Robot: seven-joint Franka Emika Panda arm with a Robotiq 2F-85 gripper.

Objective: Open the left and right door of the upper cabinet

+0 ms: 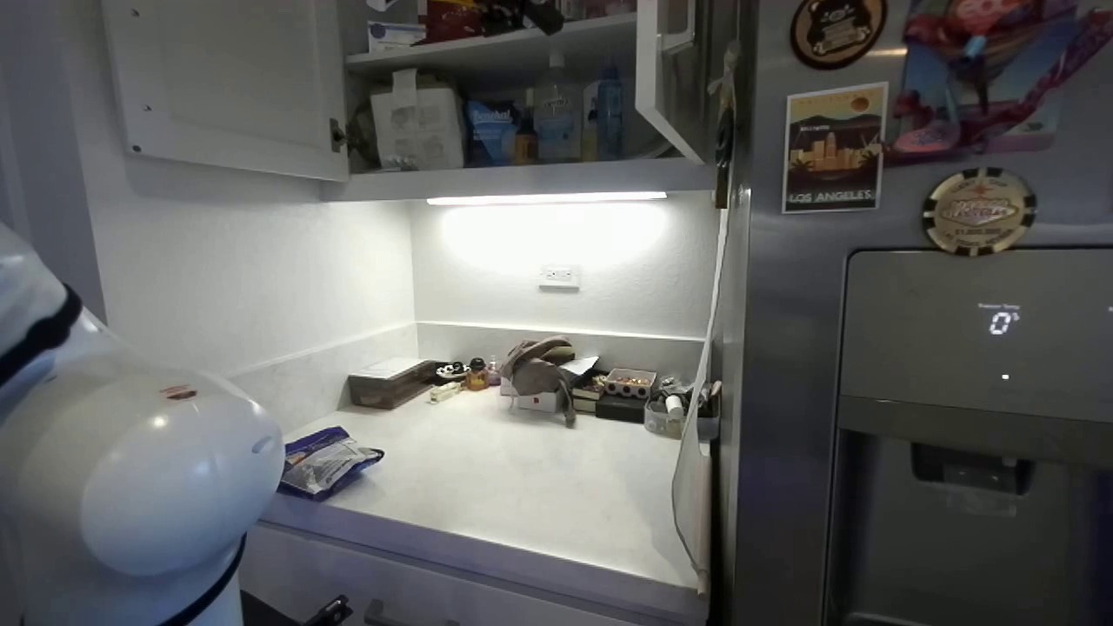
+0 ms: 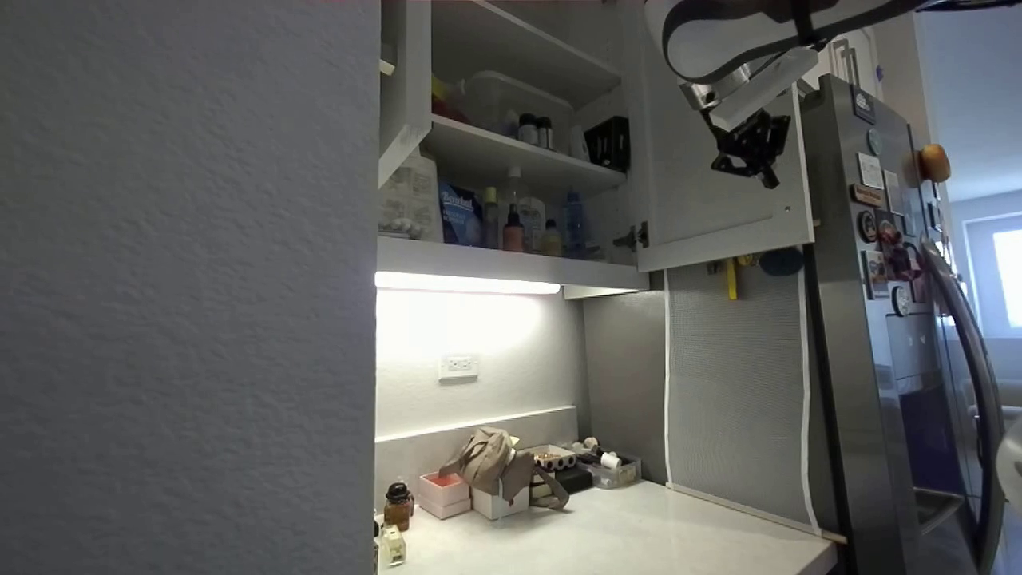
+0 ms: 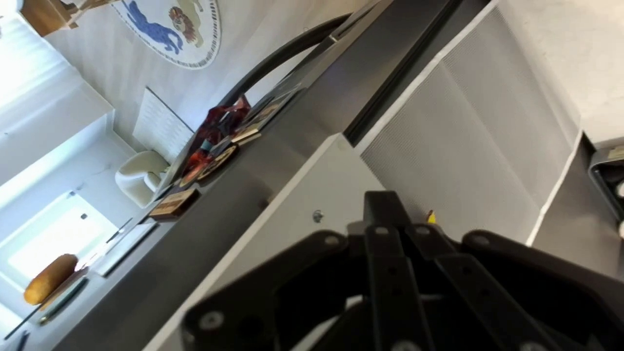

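The upper cabinet shows its shelves of packets and bottles in both exterior views. Its left door is swung wide out along the left wall; part of this left door also shows beside the grey wall edge. The right door stands open towards the fridge, inner face showing, and in the wrist view this right door lies behind the fingers. My gripper hangs in front of that inner face, near its outer lower part; contact cannot be told. In the wrist view the gripper is shut with nothing held.
The steel fridge stands close beside the right door. Under the cabinet runs a light strip. The counter carries boxes, a cap and a purple packet. A mesh panel hangs on the fridge's side.
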